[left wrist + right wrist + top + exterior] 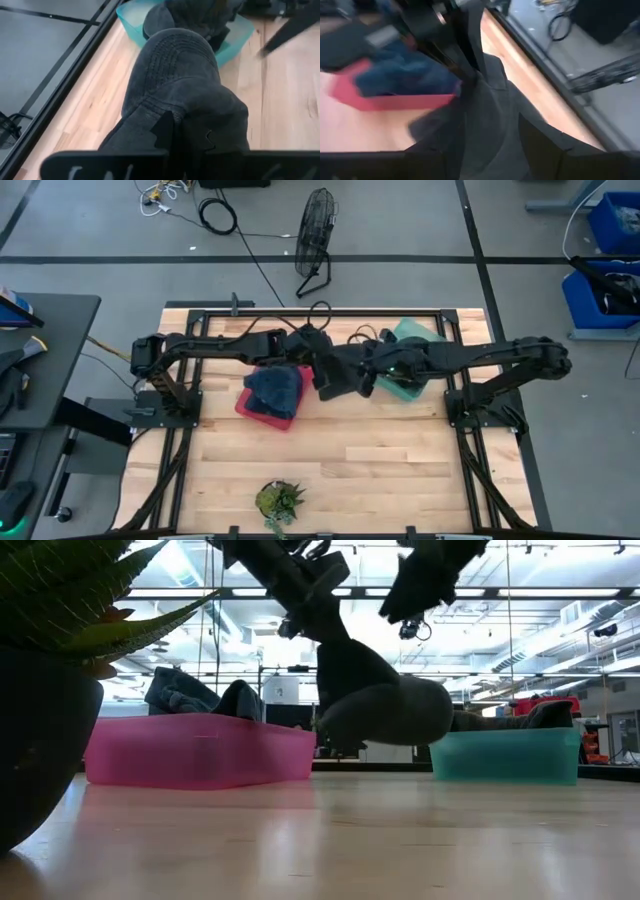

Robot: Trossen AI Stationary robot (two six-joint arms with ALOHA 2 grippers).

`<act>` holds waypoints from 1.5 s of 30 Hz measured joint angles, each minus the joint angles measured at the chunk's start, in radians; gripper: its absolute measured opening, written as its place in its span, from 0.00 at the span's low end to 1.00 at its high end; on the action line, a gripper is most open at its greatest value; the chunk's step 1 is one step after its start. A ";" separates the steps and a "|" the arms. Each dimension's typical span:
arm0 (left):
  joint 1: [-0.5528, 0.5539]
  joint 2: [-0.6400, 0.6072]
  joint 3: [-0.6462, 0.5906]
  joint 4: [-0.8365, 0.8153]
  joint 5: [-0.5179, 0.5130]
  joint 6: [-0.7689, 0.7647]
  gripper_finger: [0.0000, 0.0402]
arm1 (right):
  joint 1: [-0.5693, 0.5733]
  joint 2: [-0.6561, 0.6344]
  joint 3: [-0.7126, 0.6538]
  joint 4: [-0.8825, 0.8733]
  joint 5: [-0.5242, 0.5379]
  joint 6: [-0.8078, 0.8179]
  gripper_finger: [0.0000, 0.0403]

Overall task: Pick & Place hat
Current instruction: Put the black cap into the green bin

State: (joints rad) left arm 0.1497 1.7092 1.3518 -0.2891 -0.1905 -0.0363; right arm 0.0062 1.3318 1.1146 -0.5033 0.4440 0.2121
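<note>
A dark grey cloth hat (180,95) hangs between the two bins, clear of the light wooden tabletop (350,460) in the low view, where it sags as a rounded bundle (385,710) above the boards. The left gripper (182,132) is closed on the hat's crown, with the brim running away from its fingers toward the teal plastic bin (235,37), so the hat's long axis points from the left gripper at that bin. The teal bin already holds other dark clothing.

The right gripper (492,125) is right at the same hat from the opposite side; its dark fingers frame the fabric, but whether they are pinching it cannot be told. Both grippers meet over the middle of the tabletop in the high view, roughly midway between the bins.

The pink plastic bin (262,408), filled with a blue fabric heap (275,388), lies just beside the left gripper on the left arm's side. The move ahead likely depends on which bin is the target: the pink bin is nearer the left arm, the teal bin nearer the right.
</note>
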 joint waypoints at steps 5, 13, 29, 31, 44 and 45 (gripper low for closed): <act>0.000 0.000 0.000 0.032 0.001 -0.017 0.06 | 0.021 0.088 -0.034 0.148 0.043 -0.132 0.46; 0.006 0.001 0.000 0.035 -0.002 -0.036 0.05 | 0.034 0.218 -0.042 0.206 0.279 -0.124 0.46; 0.003 0.002 0.000 0.039 0.004 -0.024 0.05 | 0.061 0.234 -0.040 -0.186 0.386 0.243 0.15; 0.003 0.002 0.000 0.035 0.007 -0.015 0.05 | 0.061 0.234 -0.039 -0.189 0.372 0.224 0.06; 0.003 0.000 0.000 -0.018 0.004 0.048 0.25 | 0.078 0.156 -0.042 -0.160 0.329 0.087 0.02; 0.003 0.000 0.000 -0.017 0.004 0.048 0.28 | 0.078 0.142 -0.042 -0.166 0.329 0.079 0.02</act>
State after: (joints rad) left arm 0.1528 1.7092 1.3518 -0.3060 -0.1864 0.0116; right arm 0.0837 1.4738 1.0721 -0.6691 0.7731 0.2912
